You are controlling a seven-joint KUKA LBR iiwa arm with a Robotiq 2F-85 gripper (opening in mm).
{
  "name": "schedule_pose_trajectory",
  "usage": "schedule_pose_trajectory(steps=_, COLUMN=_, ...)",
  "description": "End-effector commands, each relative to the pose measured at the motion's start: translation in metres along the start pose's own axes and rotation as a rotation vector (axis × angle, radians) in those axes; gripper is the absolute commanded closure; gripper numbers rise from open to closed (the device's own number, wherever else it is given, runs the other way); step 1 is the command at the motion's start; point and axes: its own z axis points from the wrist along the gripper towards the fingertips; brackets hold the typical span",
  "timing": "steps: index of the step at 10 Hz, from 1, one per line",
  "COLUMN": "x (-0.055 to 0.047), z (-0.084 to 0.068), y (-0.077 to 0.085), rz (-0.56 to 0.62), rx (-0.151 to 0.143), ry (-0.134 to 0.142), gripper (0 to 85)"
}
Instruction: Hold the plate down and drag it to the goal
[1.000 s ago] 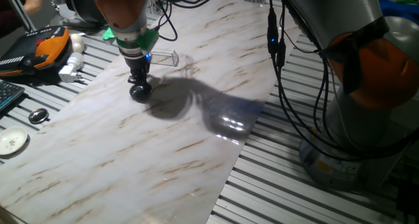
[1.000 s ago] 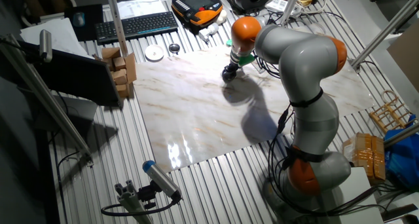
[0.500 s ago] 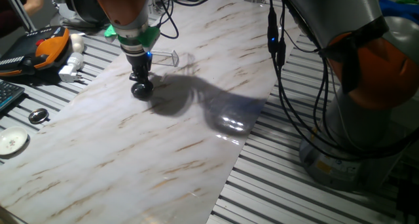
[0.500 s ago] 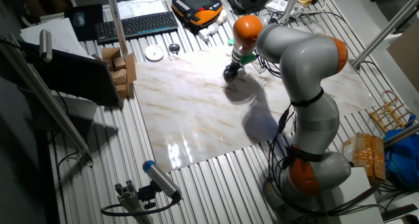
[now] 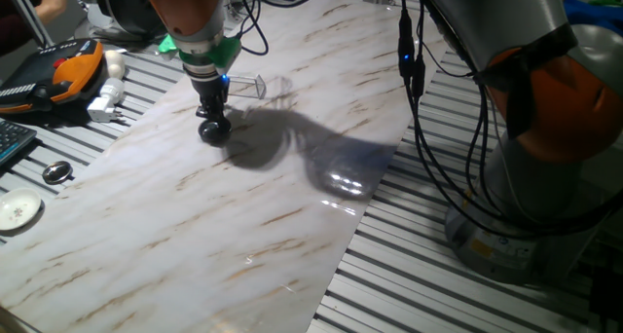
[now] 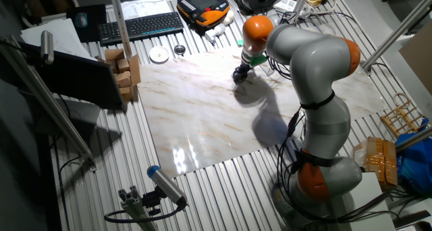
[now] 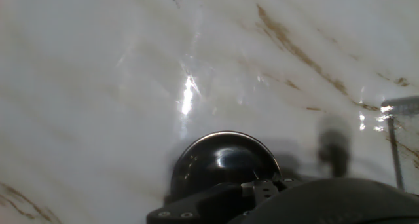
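Observation:
The plate (image 5: 215,131) is a small round shiny dish on the marble board, dark with reflections. My gripper (image 5: 212,114) stands upright over it, fingers together, tips pressing on its top. In the other fixed view the plate (image 6: 240,75) lies under my gripper (image 6: 242,70) near the board's far edge. The hand view shows the plate (image 7: 222,160) just ahead of my dark fingers (image 7: 262,188). The goal (image 5: 249,84), a clear plastic bracket, sits a short way behind and to the right of the plate; its edge (image 7: 398,145) shows at the right of the hand view.
A dark-centred metal disc (image 5: 56,172) and a white disc (image 5: 18,210) lie off the board at the left. An orange-black device (image 5: 60,68) and a white plug (image 5: 107,101) lie behind. Cables (image 5: 417,75) hang at the right. Cardboard boxes (image 6: 125,71) stand by the board.
My gripper and the plate under it have slid a little to the right and back, toward the clear bracket.

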Motion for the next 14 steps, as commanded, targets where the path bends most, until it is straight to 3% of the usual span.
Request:
schedule_pose_trajectory(steps=1, x=0.0004, z=-0.0003, y=-0.0014, rz=0.0, rx=0.002, ry=0.002, gripper=85.0)
schedule_pose_trajectory(steps=14, x=0.0013, z=0.0023, y=-0.0063, rz=-0.009, rx=0.013, ry=0.007, gripper=85.0)
